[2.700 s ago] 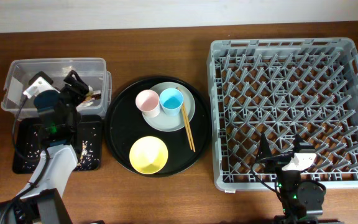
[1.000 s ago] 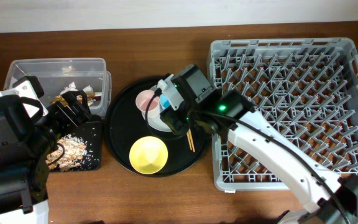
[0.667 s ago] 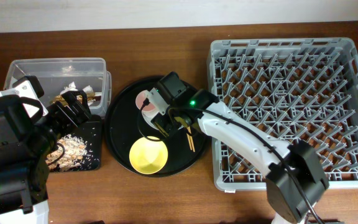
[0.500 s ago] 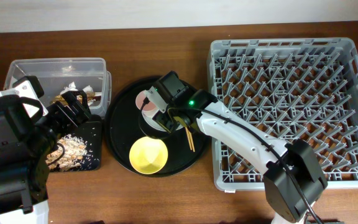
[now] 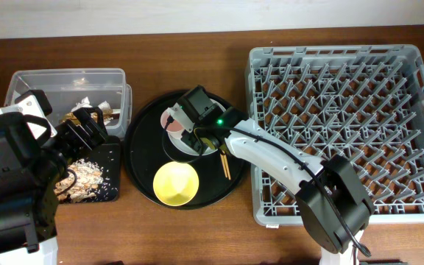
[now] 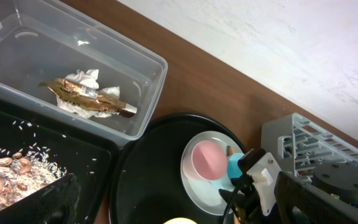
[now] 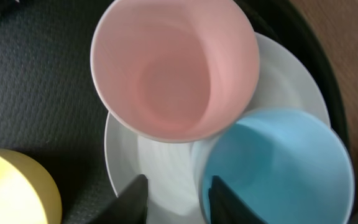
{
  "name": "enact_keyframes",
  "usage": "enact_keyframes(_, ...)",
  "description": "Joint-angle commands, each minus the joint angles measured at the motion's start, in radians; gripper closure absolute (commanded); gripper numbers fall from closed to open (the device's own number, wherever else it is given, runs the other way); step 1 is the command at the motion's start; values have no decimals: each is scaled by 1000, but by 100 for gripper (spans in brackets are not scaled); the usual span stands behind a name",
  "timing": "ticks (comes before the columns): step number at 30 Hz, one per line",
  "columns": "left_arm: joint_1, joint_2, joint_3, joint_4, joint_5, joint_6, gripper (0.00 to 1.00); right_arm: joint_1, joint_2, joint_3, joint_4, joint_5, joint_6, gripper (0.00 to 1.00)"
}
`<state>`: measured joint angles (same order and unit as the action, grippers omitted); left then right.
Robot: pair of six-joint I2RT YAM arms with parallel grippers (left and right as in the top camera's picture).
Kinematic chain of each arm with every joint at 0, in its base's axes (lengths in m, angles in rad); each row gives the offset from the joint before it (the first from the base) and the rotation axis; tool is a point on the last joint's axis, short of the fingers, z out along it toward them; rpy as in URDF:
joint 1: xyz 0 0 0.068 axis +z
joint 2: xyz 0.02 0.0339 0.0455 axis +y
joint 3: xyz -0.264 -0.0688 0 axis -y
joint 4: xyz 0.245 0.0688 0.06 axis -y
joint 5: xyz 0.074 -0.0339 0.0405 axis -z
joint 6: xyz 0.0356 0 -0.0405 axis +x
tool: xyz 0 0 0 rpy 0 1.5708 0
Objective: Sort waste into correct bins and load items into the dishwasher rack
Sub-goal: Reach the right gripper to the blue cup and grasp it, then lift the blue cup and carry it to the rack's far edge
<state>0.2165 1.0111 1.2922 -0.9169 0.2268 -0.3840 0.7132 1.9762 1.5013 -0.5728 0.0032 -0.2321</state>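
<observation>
Overhead: left gripper (image 5: 88, 121) above black tray (image 5: 112, 158), grip state cannot be told; yellow bowl (image 5: 176, 183) on round tray (image 5: 142, 147).
Left wrist: wrapper (image 6: 86, 96) and tissue (image 6: 89, 77) inside clear tub (image 6: 135, 50).
Right wrist: right gripper (image 7: 176, 199) spread, straddling blue cup (image 7: 278, 168) rim; pink cup (image 7: 173, 74) just beside, both on plate (image 7: 160, 168).

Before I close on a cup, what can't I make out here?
Blue cup: overhead, covered by the right arm.
Chopsticks: upper ends under that arm.
Left end effector: open or shut unclear overhead; left wrist shows its fingers wide apart.
</observation>
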Motion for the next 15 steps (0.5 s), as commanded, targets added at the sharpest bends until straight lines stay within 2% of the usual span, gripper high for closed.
enact_keyframes(1,2,-2,6,2,-11,19,1,-2,16,-4,-14,9,0,70)
enact_keyframes(6,2,-2,6,2,-11,19,1,-2,16,-5,-45,41,0,75)
enact_keyframes(10,2,-2,6,2,-11,19,1,-2,16,-4,-48,66,0,96)
enact_keyframes(13,2,-2,6,2,-11,19,1,-2,-1,19,-57,84,0,96)
enact_keyframes(15,2,-2,6,2,-11,19,1,-2,-88,103,-118,83,1,96)
